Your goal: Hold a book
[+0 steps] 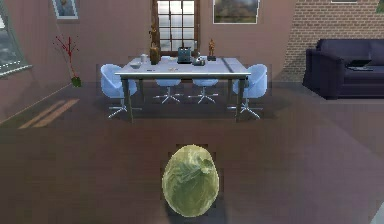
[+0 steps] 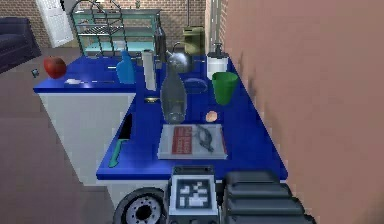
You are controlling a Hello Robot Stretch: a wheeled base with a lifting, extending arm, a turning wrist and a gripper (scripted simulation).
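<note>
Looked ahead across a dark floor to a long desk ringed by pale blue chairs. Noted a dark sofa at the forward view's right and a window behind. Noted also a yellow-green rounded lump on the floor close in front, a likely snag for the wheels if the base rolled forward.

Turned to the arm side view. Took the flat red-and-grey rectangle for the book, lying on the blue desk near its front edge, with something small and grey on its cover. Saw a clear glass bottle upright just behind it, a pale egg-like thing near its far corner, a green cup farther back and a black knife off toward the arm side view's left. Made out a white marker square and dark hardware at the bottom edge, short of the book. Could not make out the jaws themselves, so could not tell their state or whether anything was held.

Judged the hazards thus. Could tip the bottle or roll the egg by overreaching past the book. Could merely skate over the cover, given how flat and low the book lay. Could shove it along the desk rather than lift it.
</note>
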